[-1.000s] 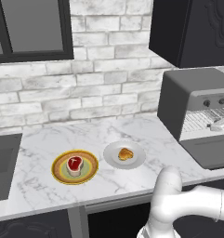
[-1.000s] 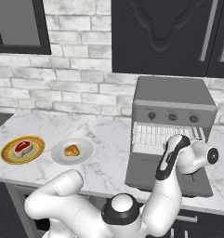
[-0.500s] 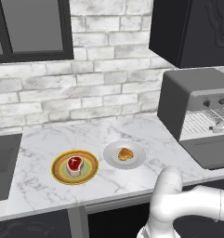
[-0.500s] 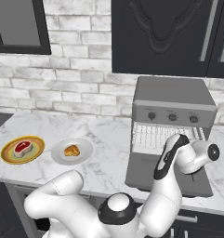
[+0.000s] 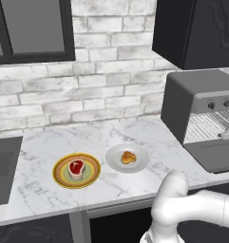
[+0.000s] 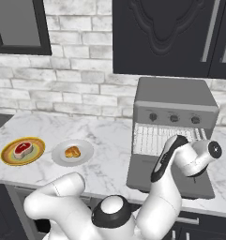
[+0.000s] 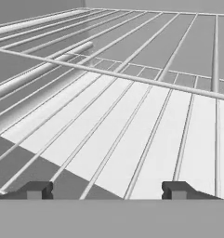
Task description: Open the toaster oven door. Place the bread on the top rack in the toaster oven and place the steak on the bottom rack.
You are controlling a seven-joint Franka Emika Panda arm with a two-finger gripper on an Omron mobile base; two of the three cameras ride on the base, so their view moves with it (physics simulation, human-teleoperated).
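The toaster oven stands at the counter's right end, its door folded down flat. Silver wire racks show inside. My wrist hangs over the open door at the oven mouth. In the hand view my gripper is open and empty, its tips just above a wire rack; I cannot tell which rack it is. The red steak lies on a yellow plate. The golden-brown bread lies on a white plate.
The yellow plate and white plate sit side by side near the counter's front edge, left of the oven. Black wall cabinets hang above the oven. A dark sink lies at the far left.
My wrist has crept slightly up and left at the oven mouth. The gripper has stayed open. Plates, steak and bread have not moved.
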